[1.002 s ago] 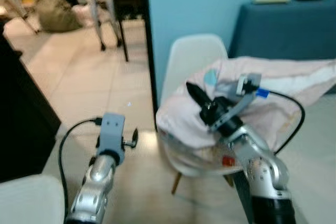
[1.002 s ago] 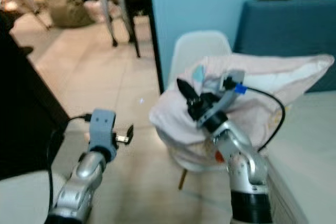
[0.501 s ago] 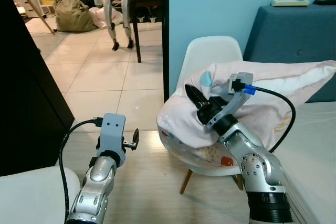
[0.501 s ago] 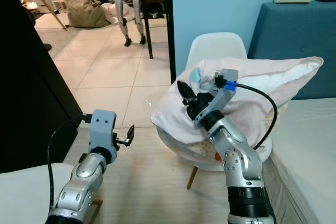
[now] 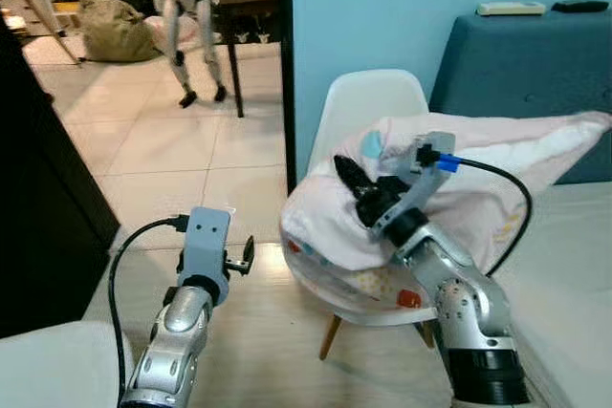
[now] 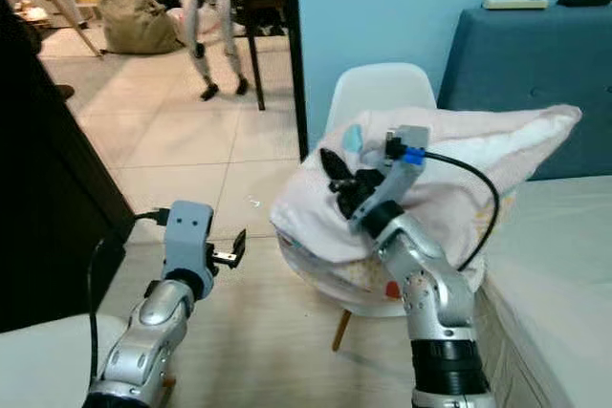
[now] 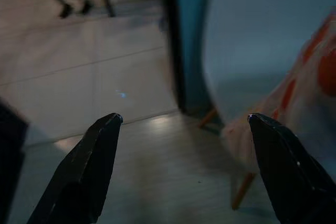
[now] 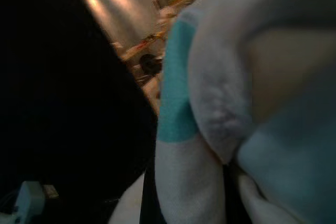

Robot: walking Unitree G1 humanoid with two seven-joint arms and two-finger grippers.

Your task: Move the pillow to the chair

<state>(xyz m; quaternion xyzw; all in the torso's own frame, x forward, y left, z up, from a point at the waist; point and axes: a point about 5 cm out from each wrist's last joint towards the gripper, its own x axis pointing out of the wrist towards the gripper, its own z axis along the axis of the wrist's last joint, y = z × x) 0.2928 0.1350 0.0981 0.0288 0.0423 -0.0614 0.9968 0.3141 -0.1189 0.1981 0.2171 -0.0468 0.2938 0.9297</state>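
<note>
Pillow (image 5: pixel 478 174) draped over white chair (image 5: pixel 368 107), far end overhanging toward bed (image 5: pixel 574 265). Right gripper (image 5: pixel 356 186) jaws apparently pinching pillow corner; blurred. Left gripper (image 7: pixel 184 169) jaws spread, empty. Risk: released now, overhanging weight drags pillow off seat.

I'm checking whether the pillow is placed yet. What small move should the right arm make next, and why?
Probably keep the right gripper closed and go on adjusting the pillow on the chair. The pillow already lies over the seat of the white chair, its far end reaching toward the bed, with the fingers pinching its near corner. The left gripper hangs open over the floor.
</note>
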